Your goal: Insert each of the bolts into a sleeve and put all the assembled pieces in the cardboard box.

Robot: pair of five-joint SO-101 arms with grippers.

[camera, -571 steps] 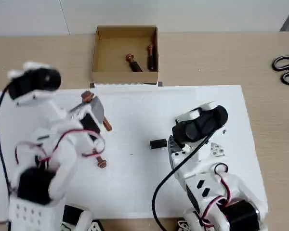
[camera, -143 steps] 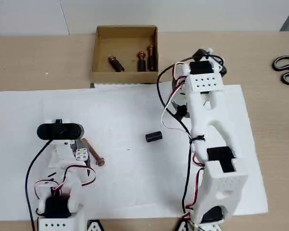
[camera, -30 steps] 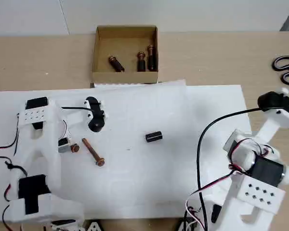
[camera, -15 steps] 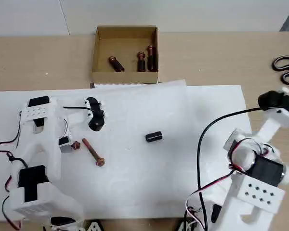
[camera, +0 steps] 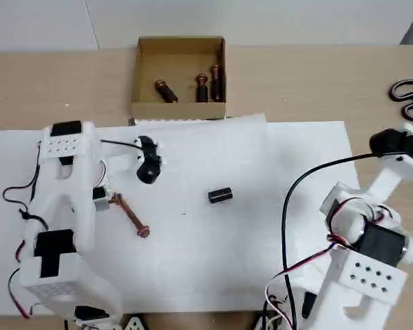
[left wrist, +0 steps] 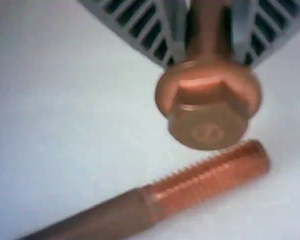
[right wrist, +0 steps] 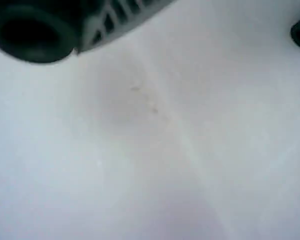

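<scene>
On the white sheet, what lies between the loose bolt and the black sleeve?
Nothing. In the high view, the stretch of white sheet between the loose bolt and the black sleeve is bare.

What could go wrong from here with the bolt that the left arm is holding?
The left end effector holds its bolt just beside the loose bolt; swinging off could knock that one rolling. The sleeve for it is held in the right end effector, so the bolt may meet it out of line and not go in.
</scene>
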